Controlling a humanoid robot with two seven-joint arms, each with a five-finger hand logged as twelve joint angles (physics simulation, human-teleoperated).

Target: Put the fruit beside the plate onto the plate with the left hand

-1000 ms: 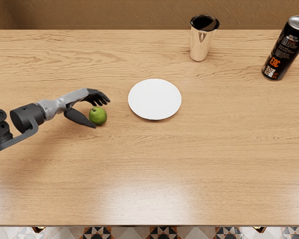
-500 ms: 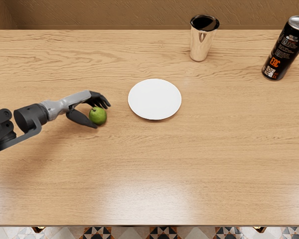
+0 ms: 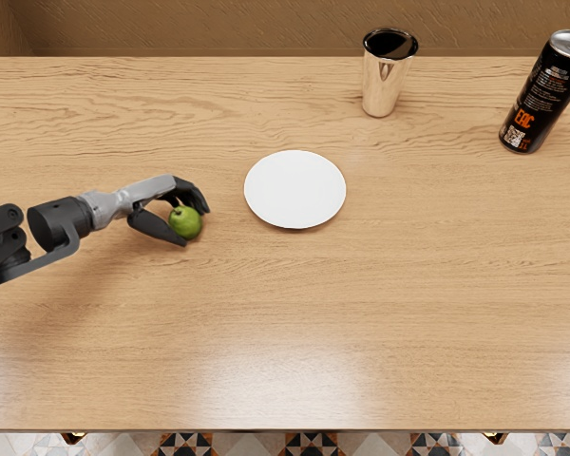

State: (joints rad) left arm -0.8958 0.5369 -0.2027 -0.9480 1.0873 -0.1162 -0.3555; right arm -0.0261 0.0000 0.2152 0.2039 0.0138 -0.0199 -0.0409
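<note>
Head view: the left hand (image 3: 167,205) reaches in from the left edge and is wrapped around the green apple (image 3: 185,221). Its dark fingers (image 3: 192,196) arch over the top and the thumb presses from the near side. The apple sits to the left of the white plate (image 3: 294,189), near it but not touching, and appears to rest on the wooden surface (image 3: 294,313).

The apple looks small, round, firm and smooth-skinned. It is probably light but likely to roll or squirt out of a loose pinch. A wrap across its widest part, with the thumb opposite the fingers, seems the safest hold, and a firm squeeze should not harm it.

The plate is shallow and holds nothing, so its low rim would do little to stop a rolling fruit. Setting the apple down near the middle looks wise.

Beyond the plate, to its upper right, a metal cup (image 3: 388,71) stands upright. Its mouth is dark and its contents cannot be made out. Far right of the plate, a black can (image 3: 543,92) appears tilted.
</note>
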